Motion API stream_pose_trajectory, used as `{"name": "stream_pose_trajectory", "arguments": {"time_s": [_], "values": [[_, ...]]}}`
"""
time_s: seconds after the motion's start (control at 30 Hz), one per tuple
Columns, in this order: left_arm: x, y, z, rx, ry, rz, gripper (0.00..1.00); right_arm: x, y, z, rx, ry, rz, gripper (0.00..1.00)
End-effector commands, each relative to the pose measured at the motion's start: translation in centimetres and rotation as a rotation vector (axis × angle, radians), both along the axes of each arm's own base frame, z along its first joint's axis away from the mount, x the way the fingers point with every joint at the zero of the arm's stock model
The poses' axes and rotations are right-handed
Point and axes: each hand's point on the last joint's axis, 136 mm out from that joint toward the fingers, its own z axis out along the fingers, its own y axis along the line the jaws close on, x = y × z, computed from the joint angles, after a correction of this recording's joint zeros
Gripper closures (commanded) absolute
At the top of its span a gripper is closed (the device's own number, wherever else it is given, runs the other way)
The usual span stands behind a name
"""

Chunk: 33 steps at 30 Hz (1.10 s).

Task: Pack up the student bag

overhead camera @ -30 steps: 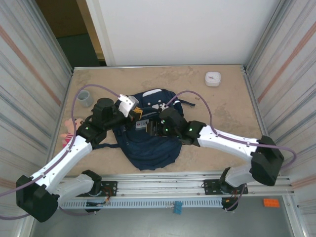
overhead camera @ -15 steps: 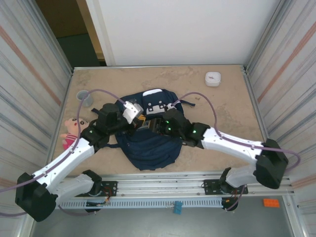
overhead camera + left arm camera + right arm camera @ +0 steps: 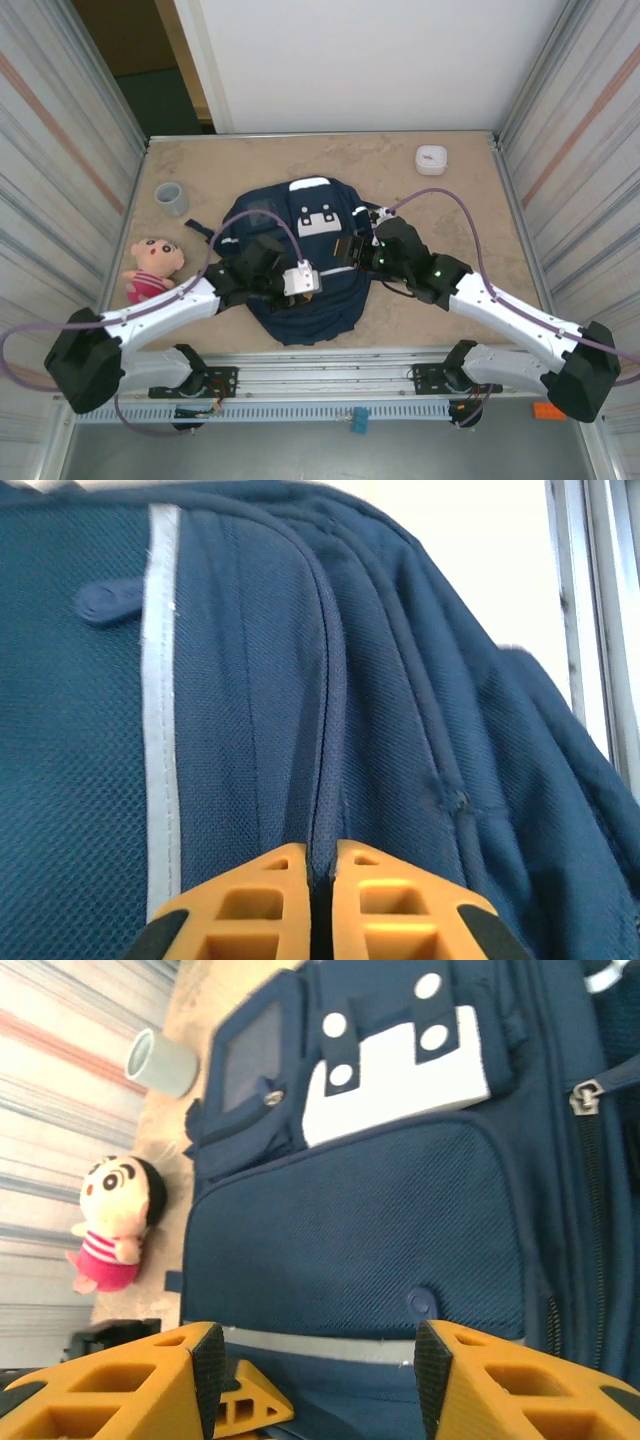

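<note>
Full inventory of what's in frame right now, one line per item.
student bag: 1, navy with white patches, table centre, front up
cup: 1, grey, far-left part of the table
doll: 1, pink and tan, left of the bag
small container: 1, white, far-right corner
orange block: 1, orange, off the table, near right
table: 1, beige, under it all
left gripper: 1, orange fingers shut at a seam on the bag
right gripper: 1, orange fingers open over the bag's front pocket

A pink-dressed plush doll lies at the left edge of the table, a grey cup behind it; a small white container sits back right.
</note>
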Motion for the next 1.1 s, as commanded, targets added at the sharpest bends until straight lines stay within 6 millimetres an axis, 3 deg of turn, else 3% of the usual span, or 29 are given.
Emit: {"name": "stream_pose_trajectory", "arguments": {"time_s": [0.0,0.17,0.37,0.47,0.6,0.7,0.87,1.07], "values": [[-1.3,0.3,-0.7,0.064,0.012,-0.083,0.98,-0.6,-0.7,-0.8,-0.047,0.022,0.027,0.47],[0.1,-0.5,1.7,-0.018,-0.061,-0.028,0.82,-0.6,-1.0,-0.5,-0.115,-0.02,0.07,0.46],[1.0,0.2,6.3,-0.169,-0.087,0.09,0.49,-1.0,-0.2,2.6,-0.335,-0.299,0.319,0.43],[2.0,1.8,9.4,-0.295,-0.096,0.217,0.37,-3.1,1.8,3.6,-0.511,-0.535,0.586,0.43],[4.0,5.9,12.4,-0.431,-0.131,0.472,0.35,-6.3,4.1,2.1,-0.699,-0.729,0.942,0.43],[5.0,9.7,12.3,-0.436,-0.16,0.67,0.35,-7.6,5.7,-0.2,-0.83,-0.798,1.133,0.43],[5.8,14.7,10.3,-0.416,-0.127,0.957,0.36,-7.8,8.1,-4.4,-0.985,-0.864,1.31,0.42],[6.1,16.4,6.9,-0.517,0.14,1.211,0.39,-8.0,9.8,-6.2,-0.953,-0.854,1.36,0.4]]}}
